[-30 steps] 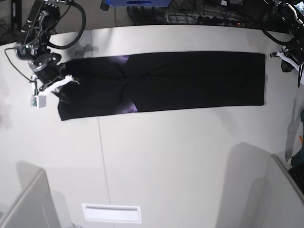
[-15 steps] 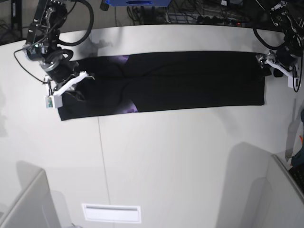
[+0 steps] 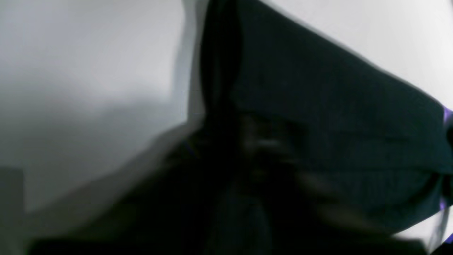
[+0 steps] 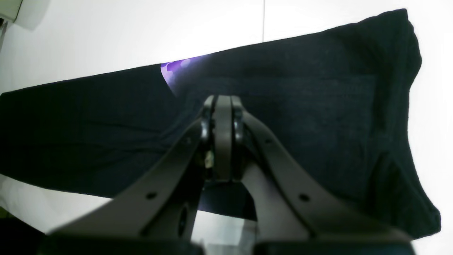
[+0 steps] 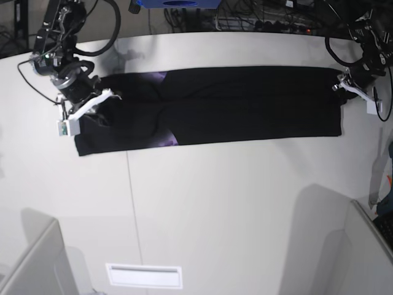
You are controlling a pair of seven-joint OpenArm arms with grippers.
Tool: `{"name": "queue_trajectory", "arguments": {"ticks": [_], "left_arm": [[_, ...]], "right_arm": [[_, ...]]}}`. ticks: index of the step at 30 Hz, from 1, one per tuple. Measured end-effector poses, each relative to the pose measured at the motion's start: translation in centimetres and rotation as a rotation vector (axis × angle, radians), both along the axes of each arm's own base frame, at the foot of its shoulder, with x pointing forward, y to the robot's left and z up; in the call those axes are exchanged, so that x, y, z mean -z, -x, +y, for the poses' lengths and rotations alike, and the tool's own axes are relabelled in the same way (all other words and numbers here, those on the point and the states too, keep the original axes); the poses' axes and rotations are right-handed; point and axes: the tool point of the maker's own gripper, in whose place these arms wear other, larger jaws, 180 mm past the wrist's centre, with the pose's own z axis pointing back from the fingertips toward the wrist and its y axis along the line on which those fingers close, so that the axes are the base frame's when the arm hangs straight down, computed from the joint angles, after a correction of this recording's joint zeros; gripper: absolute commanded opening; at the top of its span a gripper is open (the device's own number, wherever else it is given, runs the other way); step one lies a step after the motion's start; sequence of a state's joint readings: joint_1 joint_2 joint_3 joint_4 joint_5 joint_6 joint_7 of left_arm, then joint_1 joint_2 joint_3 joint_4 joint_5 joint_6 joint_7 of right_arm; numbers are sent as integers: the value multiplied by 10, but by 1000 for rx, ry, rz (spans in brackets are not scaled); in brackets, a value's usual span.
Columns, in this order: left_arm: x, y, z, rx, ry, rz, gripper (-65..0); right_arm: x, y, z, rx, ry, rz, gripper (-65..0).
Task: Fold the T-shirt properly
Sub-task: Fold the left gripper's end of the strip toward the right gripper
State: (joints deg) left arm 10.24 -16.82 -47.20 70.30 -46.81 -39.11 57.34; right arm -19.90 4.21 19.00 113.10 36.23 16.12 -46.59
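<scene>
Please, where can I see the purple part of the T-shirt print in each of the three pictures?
Base view: the purple print shows at the T-shirt's far edge, left of middle, and again at its near edge.
Right wrist view: a purple patch at the cloth's upper edge, above the shut right gripper.
Left wrist view: small purple slivers at the right border.
Shared landmark: the white table.

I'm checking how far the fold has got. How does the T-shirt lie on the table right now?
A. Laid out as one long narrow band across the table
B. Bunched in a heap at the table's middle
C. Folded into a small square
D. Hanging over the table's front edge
A: in the base view the T-shirt stretches as a long, flat black band across the table, with a bit of purple print showing near one end.
</scene>
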Motion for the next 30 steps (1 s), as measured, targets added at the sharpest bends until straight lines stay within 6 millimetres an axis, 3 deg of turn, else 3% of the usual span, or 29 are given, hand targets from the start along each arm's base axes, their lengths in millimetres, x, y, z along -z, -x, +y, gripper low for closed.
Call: {"name": "queue_trajectory", "arguments": {"ticks": [5,10,15,21,24,30], "left_arm": [[-2,-5,21,-30,-20,-29,-650],[-11,6,55,-43,-126,-7,-650],[-37,18,70,-2,-262,-33,-650],[-72,20,39,97,-361,-109,-650],[-76,23,0,127,-335,-134,-650],[-94,3,-85,237,-259,-233,-650]], "right_arm": [[3,5,0,0,0,14,-650],[8,12,-1,0,4,32,-650],[9,14,0,0,-3,38,-650],[1,13,11,-6,-96,17,-650],[-1,13,13,-9,-118,11,-650],[-2,12,13,-9,-116,8,-650]]}}
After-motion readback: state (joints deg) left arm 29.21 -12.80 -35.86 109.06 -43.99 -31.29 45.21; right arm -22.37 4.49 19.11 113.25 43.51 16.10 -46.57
